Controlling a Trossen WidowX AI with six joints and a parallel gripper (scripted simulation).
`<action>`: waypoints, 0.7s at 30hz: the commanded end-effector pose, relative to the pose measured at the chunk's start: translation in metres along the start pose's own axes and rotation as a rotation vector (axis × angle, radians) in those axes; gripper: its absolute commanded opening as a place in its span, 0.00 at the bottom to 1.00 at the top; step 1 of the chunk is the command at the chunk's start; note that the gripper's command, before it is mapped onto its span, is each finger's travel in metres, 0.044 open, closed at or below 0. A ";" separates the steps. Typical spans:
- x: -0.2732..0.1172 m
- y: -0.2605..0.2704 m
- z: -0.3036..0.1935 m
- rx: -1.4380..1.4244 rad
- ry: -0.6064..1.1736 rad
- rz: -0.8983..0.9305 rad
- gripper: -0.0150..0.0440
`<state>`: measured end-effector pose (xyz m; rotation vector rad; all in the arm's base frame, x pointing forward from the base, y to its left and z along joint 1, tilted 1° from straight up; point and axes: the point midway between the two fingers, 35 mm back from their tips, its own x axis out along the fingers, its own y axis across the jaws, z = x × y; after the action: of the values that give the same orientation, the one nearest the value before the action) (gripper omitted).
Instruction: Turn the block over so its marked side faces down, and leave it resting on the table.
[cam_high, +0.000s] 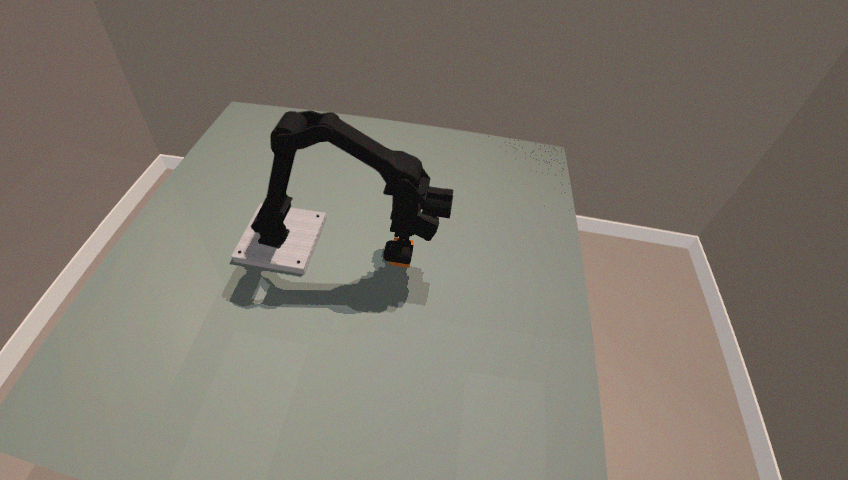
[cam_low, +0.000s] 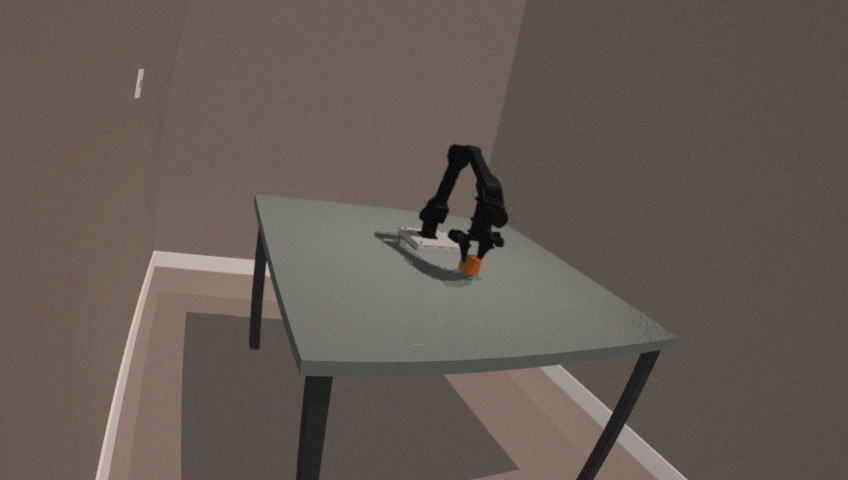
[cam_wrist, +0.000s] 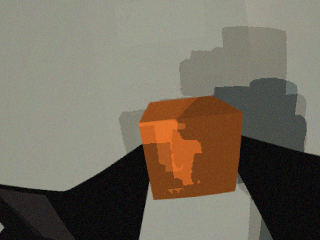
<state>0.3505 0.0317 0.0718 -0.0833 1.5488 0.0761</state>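
Note:
The orange block is between the two black fingers of my gripper. The gripper points down and is shut on the block, with a finger against each of two opposite sides. The block looks upright, at or just above the green-grey table; I cannot tell whether its underside touches. Its top and one side show in the wrist view, with bright light patches and shadow. I cannot make out the marked side. Its underside is hidden.
The arm's base stands on a pale plate, to the left of the block in the top view. The arm's shadow falls across the table beside the block. The table's right edge is farther off.

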 end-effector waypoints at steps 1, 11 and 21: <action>-0.003 0.000 0.001 0.003 -0.028 -0.002 0.25; 0.001 0.000 0.002 0.003 -0.185 -0.002 0.25; 0.003 0.000 0.001 0.003 -0.342 -0.002 0.25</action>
<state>0.3522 0.0315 0.0657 -0.0687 1.2534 0.0801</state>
